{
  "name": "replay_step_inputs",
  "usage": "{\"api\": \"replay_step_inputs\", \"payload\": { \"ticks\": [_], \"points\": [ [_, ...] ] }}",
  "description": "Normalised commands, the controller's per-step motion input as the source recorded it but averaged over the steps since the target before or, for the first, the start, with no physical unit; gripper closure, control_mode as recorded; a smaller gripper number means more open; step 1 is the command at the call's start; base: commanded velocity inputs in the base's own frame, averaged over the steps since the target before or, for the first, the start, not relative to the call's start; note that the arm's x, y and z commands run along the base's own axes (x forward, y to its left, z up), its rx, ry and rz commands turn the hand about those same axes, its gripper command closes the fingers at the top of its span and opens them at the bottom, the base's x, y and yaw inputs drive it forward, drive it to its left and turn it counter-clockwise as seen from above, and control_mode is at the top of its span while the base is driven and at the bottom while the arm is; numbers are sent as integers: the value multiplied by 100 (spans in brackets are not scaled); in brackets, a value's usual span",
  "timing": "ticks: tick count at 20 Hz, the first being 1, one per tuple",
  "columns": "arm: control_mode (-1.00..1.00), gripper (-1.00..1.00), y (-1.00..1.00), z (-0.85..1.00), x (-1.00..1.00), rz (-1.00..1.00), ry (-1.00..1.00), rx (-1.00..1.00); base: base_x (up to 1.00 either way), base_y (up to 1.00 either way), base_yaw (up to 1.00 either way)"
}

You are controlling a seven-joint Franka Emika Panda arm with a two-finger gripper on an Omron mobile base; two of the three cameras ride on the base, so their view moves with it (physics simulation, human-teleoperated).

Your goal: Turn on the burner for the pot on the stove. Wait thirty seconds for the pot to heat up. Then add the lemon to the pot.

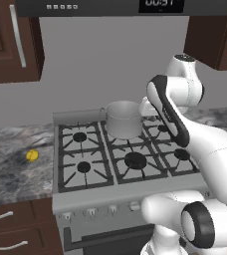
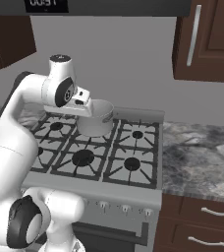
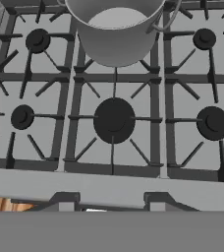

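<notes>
The silver-grey pot [image 1: 124, 118] [image 2: 97, 118] [image 3: 116, 34] stands on the back middle grate of the stove [image 1: 110, 195] [image 2: 99, 189] [image 3: 109, 184]. The burner beneath it is hidden by the pot, and I see no flame. The lemon [image 1: 32, 155] lies on the marble counter left of the stove. My gripper [image 2: 79, 109] [image 3: 109, 204] hangs above the stove's front middle, in front of the pot and apart from it, and looks down on the grates. Its fingertips [image 3: 65, 202] stand apart with nothing between them.
A row of knobs [image 1: 100, 210] [image 2: 124, 209] runs along the stove front above the oven handle. A large wide-capped burner [image 3: 114, 120] sits at the front middle. Dark cabinets [image 1: 11, 40] hang above both sides. More counter [image 2: 202, 152] lies right of the stove.
</notes>
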Motion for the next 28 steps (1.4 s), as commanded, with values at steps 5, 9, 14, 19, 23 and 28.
{"api": "replay_step_inputs", "payload": {
  "ticks": [5,9,14,19,23,28],
  "points": [
    [-100,-100,0,-7,-36,1,-2,0,0,0,0],
    [-100,-100,0,-25,-73,4,-4,-3,0,0,0],
    [-100,-100,0,-18,-62,3,-6,-2,0,0,0],
    [-100,-100,0,-2,-34,0,-9,0,0,0,0],
    [-100,-100,0,-2,-21,0,-9,0,0,0,0],
    [-100,-100,0,0,-11,0,-7,0,0,0,0]
  ]
}}
